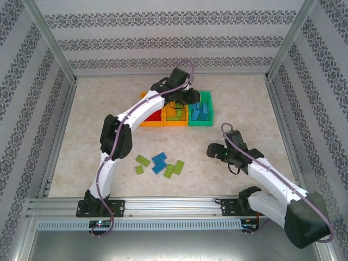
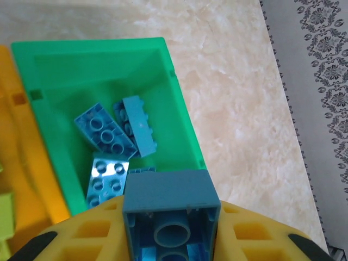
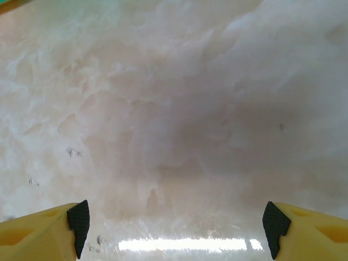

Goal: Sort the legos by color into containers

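- Left wrist view: left gripper [image 2: 172,236] pinches one blue lego [image 2: 168,193] end-on, held over the near right corner of the green bin [image 2: 182,119].
- Four or so blue legos [image 2: 106,130] lie jumbled on that bin's floor.
- Orange bin [image 2: 32,179] touches the green one on its left.
- Top view: three bins in a row at the far middle of the table [image 1: 244,98]; left bin [image 1: 152,117] holds red, middle bin [image 1: 175,115] lime, green bin on the right.
- Loose legos [image 1: 159,163], lime and blue, lie clustered near the left arm.
- Right gripper [image 1: 212,150] hovers right of the cluster, well apart, fingers [image 3: 79,223] spread wide, nothing between them, bare table beneath.
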Motion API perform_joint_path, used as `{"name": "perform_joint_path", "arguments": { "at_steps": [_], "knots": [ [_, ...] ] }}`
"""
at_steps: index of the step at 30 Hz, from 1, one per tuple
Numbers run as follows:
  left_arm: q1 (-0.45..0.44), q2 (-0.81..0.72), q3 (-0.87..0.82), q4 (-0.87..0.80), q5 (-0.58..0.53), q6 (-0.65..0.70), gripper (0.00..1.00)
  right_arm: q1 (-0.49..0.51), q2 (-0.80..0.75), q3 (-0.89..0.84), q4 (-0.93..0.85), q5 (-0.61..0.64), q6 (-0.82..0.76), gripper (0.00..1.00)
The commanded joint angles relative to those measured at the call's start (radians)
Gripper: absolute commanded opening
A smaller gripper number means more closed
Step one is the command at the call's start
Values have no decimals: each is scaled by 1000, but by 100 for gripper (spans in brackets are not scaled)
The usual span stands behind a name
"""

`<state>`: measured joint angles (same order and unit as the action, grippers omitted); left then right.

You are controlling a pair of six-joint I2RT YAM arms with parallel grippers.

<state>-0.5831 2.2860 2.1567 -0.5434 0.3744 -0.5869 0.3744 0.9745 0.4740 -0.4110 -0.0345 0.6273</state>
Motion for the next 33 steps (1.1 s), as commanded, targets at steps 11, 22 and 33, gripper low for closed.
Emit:
{"name": "perform_joint_path", "arguments": {
  "at_steps": [11,22,33],
  "knots": [
    [-11,152,176,-38,7,-17,55,314,62,19,9,74,-76,86],
    [-17,-47,27,-38,-104,36,100,539,279,168,43,91,-229,92],
    [16,-353,-391,46,-161,102,100,672,490,299,10,71,-407,95]
  ]
}}
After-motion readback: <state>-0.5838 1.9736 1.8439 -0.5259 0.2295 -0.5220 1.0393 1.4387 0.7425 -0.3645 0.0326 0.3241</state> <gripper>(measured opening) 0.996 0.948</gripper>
